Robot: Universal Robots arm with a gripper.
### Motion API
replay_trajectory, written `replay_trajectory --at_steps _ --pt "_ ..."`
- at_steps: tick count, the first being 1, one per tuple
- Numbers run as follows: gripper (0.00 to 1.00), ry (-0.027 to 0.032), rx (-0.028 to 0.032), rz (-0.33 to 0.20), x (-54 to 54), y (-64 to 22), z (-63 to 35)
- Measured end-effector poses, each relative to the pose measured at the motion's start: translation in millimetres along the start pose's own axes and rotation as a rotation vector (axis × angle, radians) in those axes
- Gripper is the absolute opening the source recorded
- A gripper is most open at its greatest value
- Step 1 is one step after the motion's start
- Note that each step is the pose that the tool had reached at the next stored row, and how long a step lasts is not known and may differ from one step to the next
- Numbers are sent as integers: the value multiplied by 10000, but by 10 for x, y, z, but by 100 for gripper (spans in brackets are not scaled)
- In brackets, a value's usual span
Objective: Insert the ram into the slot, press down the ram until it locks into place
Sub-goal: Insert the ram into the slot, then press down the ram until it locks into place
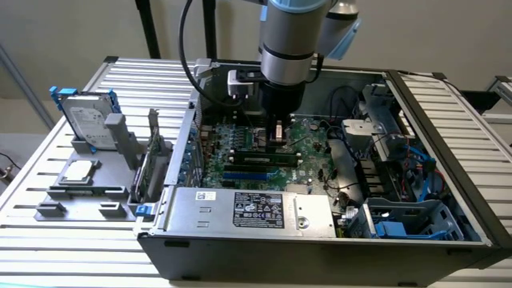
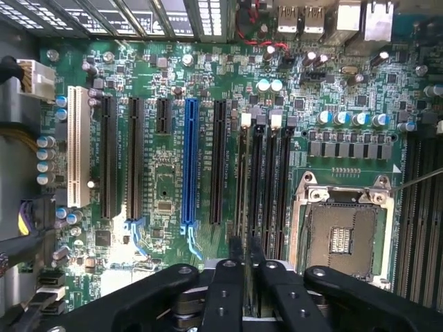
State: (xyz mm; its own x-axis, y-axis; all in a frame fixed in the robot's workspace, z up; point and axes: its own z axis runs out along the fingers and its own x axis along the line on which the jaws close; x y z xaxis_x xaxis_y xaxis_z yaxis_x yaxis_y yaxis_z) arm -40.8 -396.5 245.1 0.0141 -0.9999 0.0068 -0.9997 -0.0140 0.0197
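Note:
The ram [image 1: 264, 159] is a thin green stick with dark chips, standing on edge along a black slot on the motherboard. In the wrist view the ram [image 2: 243, 180] appears edge-on as a thin line, running from a white end clip [image 2: 245, 119] to my fingers. It lies in the outermost slot [image 2: 240, 155] of several parallel ones. My gripper [image 2: 246, 252] is pinched shut on the ram's top edge, one black fingertip [image 2: 235, 249] on each side. Whether the clips have latched cannot be told. The arm comes straight down with the gripper [image 1: 277, 139] over the stick's middle.
A blue slot [image 2: 190, 159] and black expansion slots lie beside the memory slots, with the metal processor socket [image 2: 342, 235] on the other side. The power supply [image 1: 248, 207], cables [image 1: 384, 156] and case walls crowd the board. Outside the case stand a hard drive [image 1: 90, 123] and an upright card [image 1: 152, 156].

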Motion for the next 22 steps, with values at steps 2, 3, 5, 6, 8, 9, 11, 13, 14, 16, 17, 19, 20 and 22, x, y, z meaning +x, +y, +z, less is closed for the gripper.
replay_trajectory --at_steps 2,3,5,6,8,9,11,13,14,16,17,19,20,22 --pt "10 -4 -21 1 0 1 0" --pt "10 -4 -22 1 0 0 -1" --pt "10 -2 -23 0 0 0 -1" --pt "10 -2 -23 0 0 0 -1" --pt "10 1 -24 0 0 0 -1" --pt "10 1 -24 1 0 -1 1" --pt "10 -1 -23 0 -1 -2 7" --pt "10 -1 -23 1 -1 -3 17" --pt "10 -1 -23 0 -2 -3 23" --pt "10 -1 -24 -1 -4 -4 37" --pt "10 -1 -24 -1 -6 -4 44" --pt "10 -2 -23 0 -9 -4 56" --pt "10 0 -24 -1 -11 -4 60" --pt "10 0 -24 0 -16 -5 67"
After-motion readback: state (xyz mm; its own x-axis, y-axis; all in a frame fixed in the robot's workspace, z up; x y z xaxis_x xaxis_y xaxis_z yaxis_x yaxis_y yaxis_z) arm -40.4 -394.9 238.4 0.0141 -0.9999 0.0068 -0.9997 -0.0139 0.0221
